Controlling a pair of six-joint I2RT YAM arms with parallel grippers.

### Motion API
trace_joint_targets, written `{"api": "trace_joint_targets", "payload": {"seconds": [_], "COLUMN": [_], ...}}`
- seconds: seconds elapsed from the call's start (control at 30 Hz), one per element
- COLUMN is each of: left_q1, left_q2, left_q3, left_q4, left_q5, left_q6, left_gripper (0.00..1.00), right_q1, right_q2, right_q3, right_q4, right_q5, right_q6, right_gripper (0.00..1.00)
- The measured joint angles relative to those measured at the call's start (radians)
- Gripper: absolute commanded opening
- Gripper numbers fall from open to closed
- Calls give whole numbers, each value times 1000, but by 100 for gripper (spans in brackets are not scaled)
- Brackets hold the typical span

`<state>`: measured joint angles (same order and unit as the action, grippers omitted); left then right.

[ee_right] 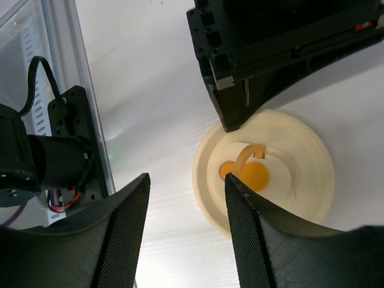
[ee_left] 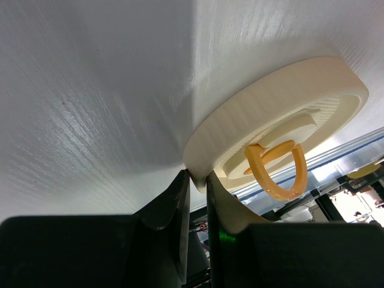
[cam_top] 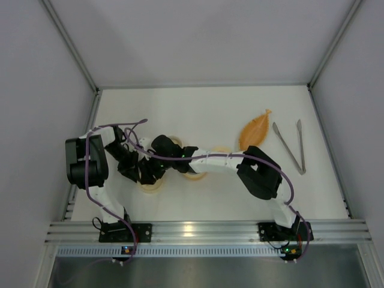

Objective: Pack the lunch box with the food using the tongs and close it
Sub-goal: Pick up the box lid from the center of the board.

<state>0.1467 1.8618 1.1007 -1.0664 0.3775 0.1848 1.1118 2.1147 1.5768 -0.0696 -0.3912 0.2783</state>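
Observation:
The lunch box's round cream lid [ee_left: 282, 102] with an orange loop handle [ee_left: 279, 171] lies near the front left of the table [cam_top: 198, 114]. My left gripper [ee_left: 198, 177] is shut on the lid's rim. The right wrist view shows that lid [ee_right: 300, 156] and the left fingers [ee_right: 231, 120] pinching its far edge. My right gripper [ee_right: 187, 180] hangs open just above and beside the lid, with nothing between its fingers. Cream lunch box parts [cam_top: 193, 174] show partly under the right arm. The silver tongs [cam_top: 292, 148] lie at the right. The food is out of view.
An orange leaf-shaped dish [cam_top: 254, 132] lies just left of the tongs. Both arms are close together over the front left. The left arm's base [ee_right: 54, 156] and the front rail [ee_right: 72, 66] stand close beside my right gripper.

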Motion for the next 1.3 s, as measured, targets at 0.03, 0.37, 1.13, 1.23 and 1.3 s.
{"api": "trace_joint_targets", "payload": {"seconds": [0.03, 0.37, 1.13, 1.23, 1.3], "left_q1": [0, 0, 0, 0, 0], "left_q2": [0, 0, 0, 0, 0], "left_q3": [0, 0, 0, 0, 0], "left_q4": [0, 1, 5, 6, 6], "left_q5": [0, 1, 11, 12, 14], "left_q6": [0, 0, 0, 0, 1], "left_gripper": [0, 0, 0, 0, 0], "right_q1": [0, 0, 7, 12, 14], "right_q2": [-7, -19, 121, 131, 138], "right_q3": [0, 12, 134, 134, 134], "right_q4": [-3, -48, -133, -149, -163], "right_q5": [5, 43, 178, 188, 190], "right_q6": [-20, -171, -330, -350, -365], "right_gripper": [55, 57, 51, 48, 47]}}
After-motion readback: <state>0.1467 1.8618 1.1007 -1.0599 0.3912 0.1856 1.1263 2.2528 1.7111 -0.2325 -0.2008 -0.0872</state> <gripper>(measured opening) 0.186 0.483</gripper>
